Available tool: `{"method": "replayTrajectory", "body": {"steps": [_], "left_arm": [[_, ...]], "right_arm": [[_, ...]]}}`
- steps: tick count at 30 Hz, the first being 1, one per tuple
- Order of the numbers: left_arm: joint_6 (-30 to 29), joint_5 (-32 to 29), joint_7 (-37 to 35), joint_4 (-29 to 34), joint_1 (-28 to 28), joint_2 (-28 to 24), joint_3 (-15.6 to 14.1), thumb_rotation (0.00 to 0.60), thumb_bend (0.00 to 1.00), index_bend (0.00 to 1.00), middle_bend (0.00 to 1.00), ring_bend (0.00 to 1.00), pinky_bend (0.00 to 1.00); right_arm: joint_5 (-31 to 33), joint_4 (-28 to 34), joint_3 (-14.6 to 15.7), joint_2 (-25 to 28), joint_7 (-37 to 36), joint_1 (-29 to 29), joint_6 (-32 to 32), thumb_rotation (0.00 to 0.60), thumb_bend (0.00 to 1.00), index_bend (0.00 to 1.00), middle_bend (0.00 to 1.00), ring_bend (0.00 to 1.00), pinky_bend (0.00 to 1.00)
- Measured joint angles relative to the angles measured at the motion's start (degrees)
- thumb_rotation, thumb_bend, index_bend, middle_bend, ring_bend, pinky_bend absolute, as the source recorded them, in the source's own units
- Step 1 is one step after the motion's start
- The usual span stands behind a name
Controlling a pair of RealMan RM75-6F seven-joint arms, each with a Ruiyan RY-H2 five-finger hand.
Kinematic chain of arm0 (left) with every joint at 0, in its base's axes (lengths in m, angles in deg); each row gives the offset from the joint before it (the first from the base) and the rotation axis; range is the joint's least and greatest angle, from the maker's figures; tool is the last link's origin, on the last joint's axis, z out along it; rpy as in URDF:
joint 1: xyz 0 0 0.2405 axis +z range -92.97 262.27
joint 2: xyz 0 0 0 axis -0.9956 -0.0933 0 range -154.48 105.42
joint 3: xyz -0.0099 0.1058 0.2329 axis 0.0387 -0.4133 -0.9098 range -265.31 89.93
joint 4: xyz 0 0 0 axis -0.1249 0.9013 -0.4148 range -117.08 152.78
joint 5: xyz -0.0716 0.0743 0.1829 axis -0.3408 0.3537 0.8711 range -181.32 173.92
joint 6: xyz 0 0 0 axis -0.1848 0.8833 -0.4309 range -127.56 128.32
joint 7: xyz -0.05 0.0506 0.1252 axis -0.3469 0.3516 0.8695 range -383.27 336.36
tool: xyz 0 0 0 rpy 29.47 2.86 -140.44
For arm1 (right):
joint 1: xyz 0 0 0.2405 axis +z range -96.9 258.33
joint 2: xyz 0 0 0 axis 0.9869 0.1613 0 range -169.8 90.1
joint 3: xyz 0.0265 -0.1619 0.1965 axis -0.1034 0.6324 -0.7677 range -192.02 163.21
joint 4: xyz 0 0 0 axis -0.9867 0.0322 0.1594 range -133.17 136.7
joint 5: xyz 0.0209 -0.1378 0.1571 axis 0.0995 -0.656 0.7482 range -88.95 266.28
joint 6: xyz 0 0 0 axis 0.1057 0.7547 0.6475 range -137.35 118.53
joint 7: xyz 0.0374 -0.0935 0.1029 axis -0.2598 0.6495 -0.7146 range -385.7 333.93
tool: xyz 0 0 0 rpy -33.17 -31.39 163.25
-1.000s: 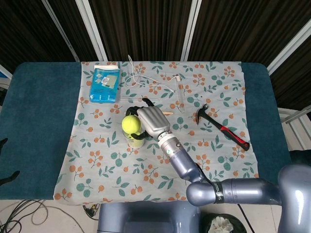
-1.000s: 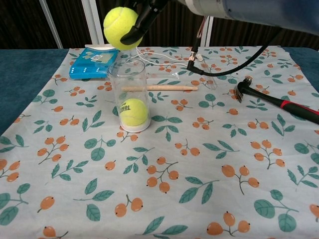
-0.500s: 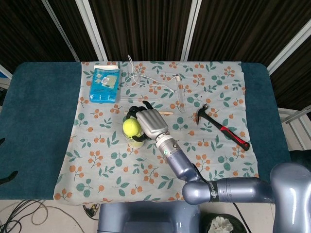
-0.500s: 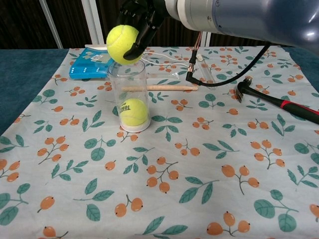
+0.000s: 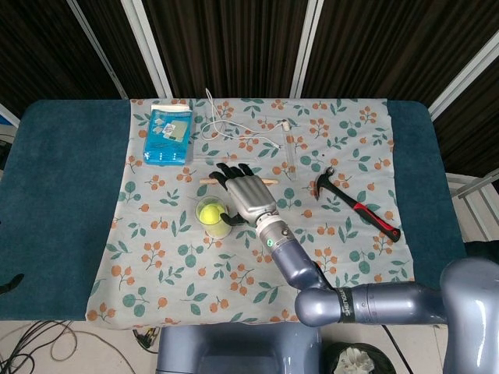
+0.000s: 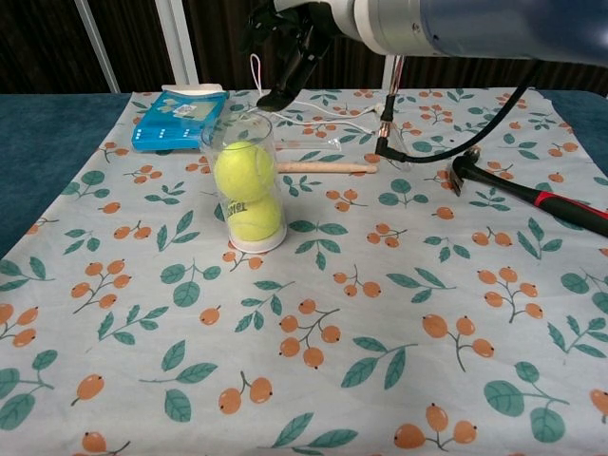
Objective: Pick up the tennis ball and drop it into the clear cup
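The clear cup (image 6: 249, 135) stands upright on the flowered cloth, left of centre. Two tennis balls sit stacked inside it: one tennis ball (image 6: 244, 171) on top, a second ball (image 6: 254, 218) at the bottom. From the head view I look down into the cup (image 5: 200, 209) and see a ball (image 5: 210, 215) in it. My right hand (image 6: 293, 43) hovers just above and behind the cup's rim, fingers spread, holding nothing; the head view shows this hand (image 5: 248, 195) right beside the cup. Of my left hand only a dark tip (image 5: 8, 281) shows at the left edge.
A wooden stick (image 6: 323, 168) lies just behind the cup. A blue box (image 6: 178, 119) sits at the back left, a white cable (image 5: 234, 128) at the back middle. A red-handled hammer (image 6: 532, 195) lies at the right. The cloth (image 6: 313, 380) covers the table's middle.
The right hand let go of the tennis ball, which fell into the cup onto the other ball. The hand's fingers have spread and it has drawn slightly back.
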Motion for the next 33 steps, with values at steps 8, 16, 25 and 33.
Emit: {"method": "replayTrajectory", "body": {"steps": [8,16,25,33], "left_arm": [[-0.02,0.16,0.27,-0.02,0.0,0.14,-0.07,0.6,0.02,0.14,0.0,0.0,0.0],[-0.29,0.11,0.23,0.08,0.1,0.13,0.06,0.6,0.02,0.14,0.0,0.0,0.0],[-0.31,0.55,1.29,-0.09,-0.11,0.9,-0.02,0.6,0.02,0.11,0.0,0.0,0.0],[-0.9,0.83,1.19,-0.41,-0.01,1.34,0.12,0.6,0.02,0.09,0.0,0.0,0.0]], "right_arm": [[-3.29,2.64,-0.36,5.31,-1.78,-3.02,-2.23,0.6,0.39,0.17,0.06,0.11,0.0],[-7.95,7.68,0.89,16.32,-2.78,-10.13,-7.4,0.6,0.39,0.16,0.06,0.11,0.0],[-23.95,12.18,6.45,28.43,-10.79,-24.25,-11.24,0.6,0.39,0.13,0.06,0.11,0.0],[-49.35,10.82,16.82,31.42,-19.48,-40.32,-21.85,0.6,0.39,0.13,0.06,0.11,0.0]]}}
